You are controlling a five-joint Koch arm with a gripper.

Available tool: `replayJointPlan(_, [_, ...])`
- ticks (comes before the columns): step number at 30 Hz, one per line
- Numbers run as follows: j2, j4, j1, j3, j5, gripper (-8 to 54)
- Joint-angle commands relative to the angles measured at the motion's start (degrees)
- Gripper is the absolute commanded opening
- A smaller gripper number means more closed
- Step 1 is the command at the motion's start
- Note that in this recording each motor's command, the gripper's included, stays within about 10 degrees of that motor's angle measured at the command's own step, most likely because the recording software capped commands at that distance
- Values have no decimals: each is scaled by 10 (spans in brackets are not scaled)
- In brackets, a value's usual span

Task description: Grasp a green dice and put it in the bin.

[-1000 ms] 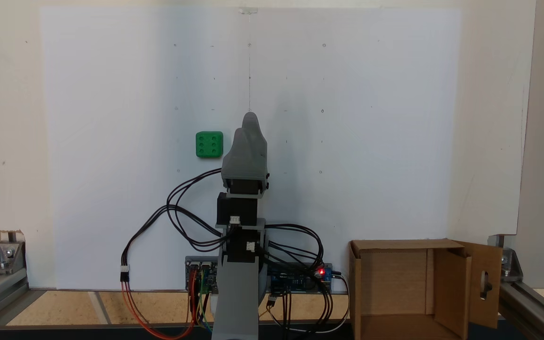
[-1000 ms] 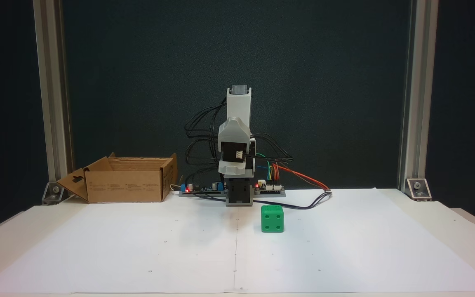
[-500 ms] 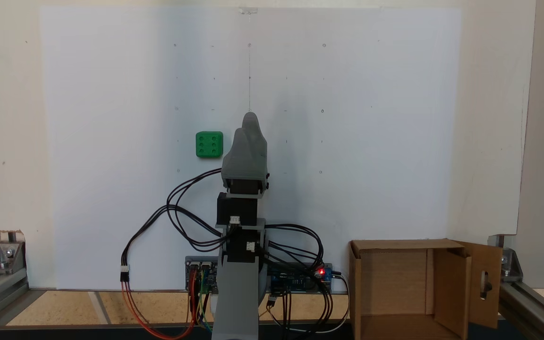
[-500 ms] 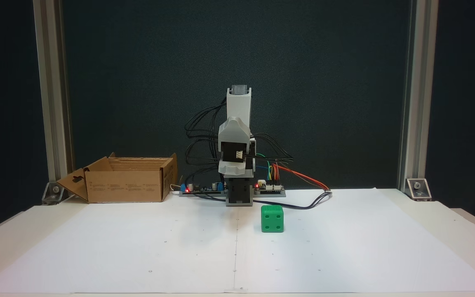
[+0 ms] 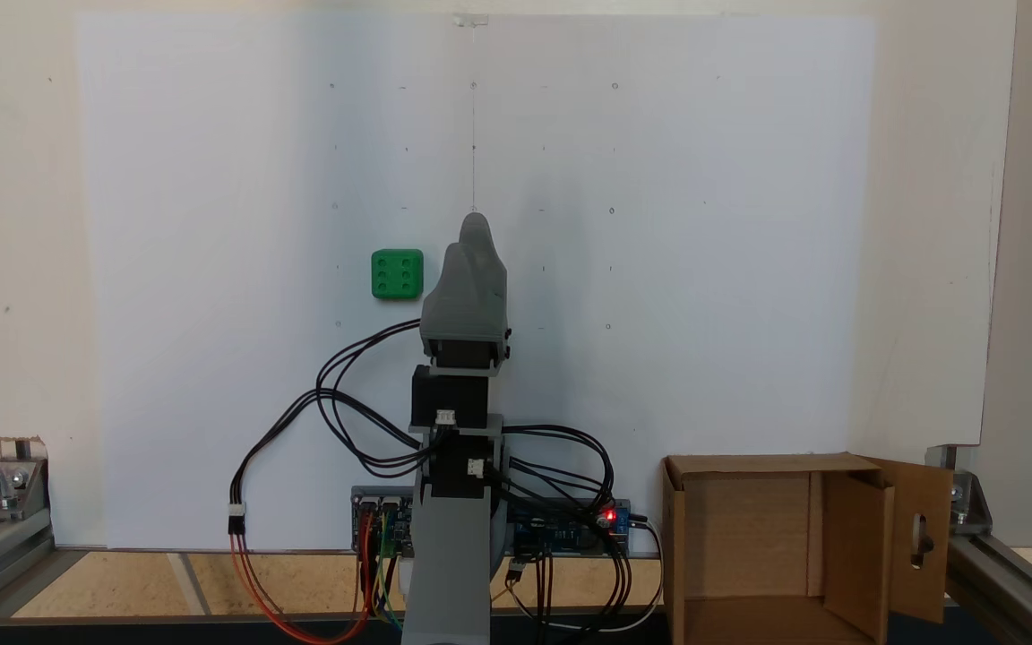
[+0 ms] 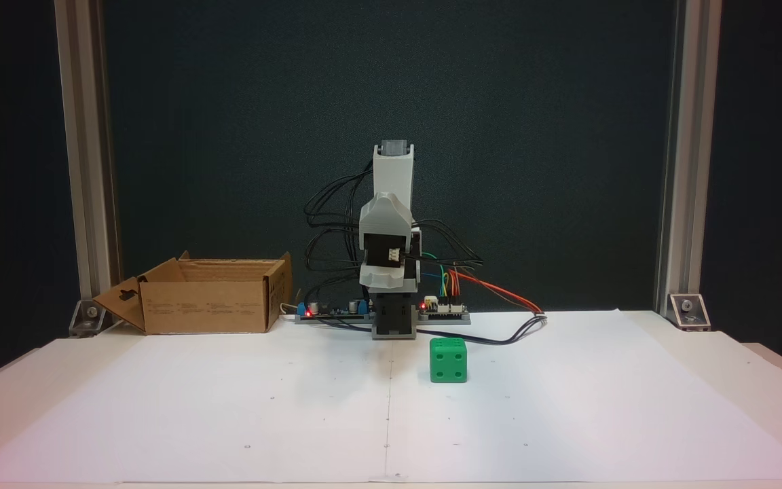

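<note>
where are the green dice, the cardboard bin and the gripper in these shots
green dice point(image 5: 397, 273): a fixed view from above, on its six-pip top face.
bin point(image 6: 208, 305): a fixed view from the front, on its outer front wall.
gripper point(image 5: 471, 235): a fixed view from above, at the grey tips.

I see my arm point(image 5: 449, 546) folded up over its own base, the grey upper link rising straight and the forearm doubled back down in front of it. In a fixed view from above, my gripper point(image 5: 473, 235) sits at the far end of the wrist, its two grey jaws lying one behind the other, so I can't say whether they're parted or closed. In a fixed view from the front, the gripper point(image 6: 391, 275) hangs tucked low against the wrist motor block, nothing visible between its jaws. Black cables loop out behind it.
</note>
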Motion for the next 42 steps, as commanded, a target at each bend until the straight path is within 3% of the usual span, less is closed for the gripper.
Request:
replayJointPlan(1, [62, -34, 8, 24, 27, 446])
replayJointPlan(42, [62, -58, 7, 24, 20, 441])
